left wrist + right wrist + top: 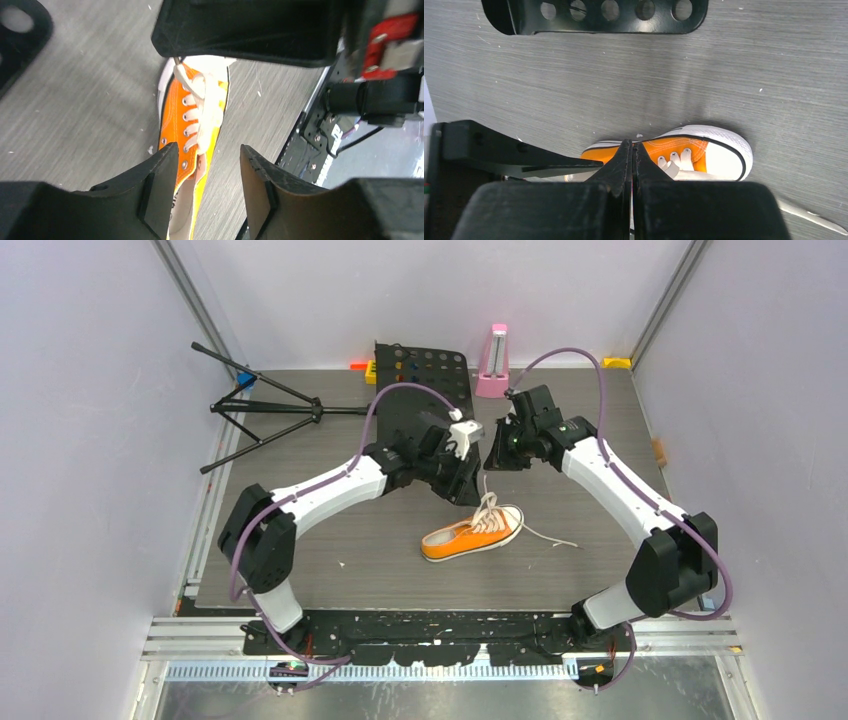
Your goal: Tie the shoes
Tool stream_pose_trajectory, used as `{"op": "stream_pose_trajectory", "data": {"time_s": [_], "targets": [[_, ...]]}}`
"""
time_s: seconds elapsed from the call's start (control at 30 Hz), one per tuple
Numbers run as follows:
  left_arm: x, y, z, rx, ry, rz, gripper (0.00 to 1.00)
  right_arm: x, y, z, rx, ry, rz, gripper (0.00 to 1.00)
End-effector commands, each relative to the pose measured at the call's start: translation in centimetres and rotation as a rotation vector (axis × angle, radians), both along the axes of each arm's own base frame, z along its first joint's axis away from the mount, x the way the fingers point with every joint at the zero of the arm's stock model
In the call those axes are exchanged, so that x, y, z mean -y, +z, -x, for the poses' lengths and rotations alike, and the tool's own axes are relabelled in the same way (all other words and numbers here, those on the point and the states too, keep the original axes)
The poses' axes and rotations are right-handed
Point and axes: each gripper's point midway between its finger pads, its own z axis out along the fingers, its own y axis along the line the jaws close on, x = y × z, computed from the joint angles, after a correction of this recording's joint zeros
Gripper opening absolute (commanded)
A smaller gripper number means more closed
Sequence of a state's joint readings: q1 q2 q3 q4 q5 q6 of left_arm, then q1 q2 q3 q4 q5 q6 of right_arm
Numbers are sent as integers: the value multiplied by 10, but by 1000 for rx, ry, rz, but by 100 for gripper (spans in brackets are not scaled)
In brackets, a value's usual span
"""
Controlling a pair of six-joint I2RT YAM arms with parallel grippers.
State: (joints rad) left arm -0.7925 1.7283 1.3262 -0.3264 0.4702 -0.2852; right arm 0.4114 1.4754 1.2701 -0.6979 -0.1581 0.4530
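Two grippers are hovering close together above the sneaker (470, 537); the left gripper (208, 150) is about half open and holding nothing, with the heel end of the shoe showing in its gap; the right gripper (632, 150) is pressing its fingers fully together, pinching a white lace (485, 488) that is rising straight up from the eyelets. Orange with a white toe cap, the sneaker is lying near the middle of the desk (330, 530), its toe pointing toward the right edge; another lace end (550, 538) is trailing on the desk toward that edge.
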Motion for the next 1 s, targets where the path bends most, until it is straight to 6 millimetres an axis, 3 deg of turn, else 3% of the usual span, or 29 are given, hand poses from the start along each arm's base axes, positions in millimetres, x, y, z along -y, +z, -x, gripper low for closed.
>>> {"op": "stream_pose_trajectory", "data": {"time_s": [0.0, 0.47, 0.53, 0.67, 0.77, 0.8, 0.83, 0.9, 0.97], "targets": [[1, 35, -22, 98, 74, 90, 52, -12, 38, -15, 101, -20, -92, 0], [24, 38, -57, 83, 203, 255, 50, -26, 59, -10, 101, -71, -295, 0], [28, 39, -60, 67, 200, 279, 43, -25, 59, -6, 103, -81, -312, 0], [29, 33, -62, 21, 185, 307, 2, -8, 58, 0, 121, -133, -312, 0], [22, 31, -65, -3, 187, 337, 0, 13, 53, 11, 131, -186, -285, 0], [20, 31, -66, -9, 185, 343, 0, 22, 47, 15, 125, -208, -266, 4], [18, 32, -66, -13, 179, 349, 0, 31, 42, 19, 127, -231, -247, 14], [13, 33, -66, -20, 170, 354, 0, 47, 33, 28, 135, -275, -206, 45], [10, 34, -66, -31, 167, 359, 0, 59, 21, 39, 147, -285, -159, 58]]}}
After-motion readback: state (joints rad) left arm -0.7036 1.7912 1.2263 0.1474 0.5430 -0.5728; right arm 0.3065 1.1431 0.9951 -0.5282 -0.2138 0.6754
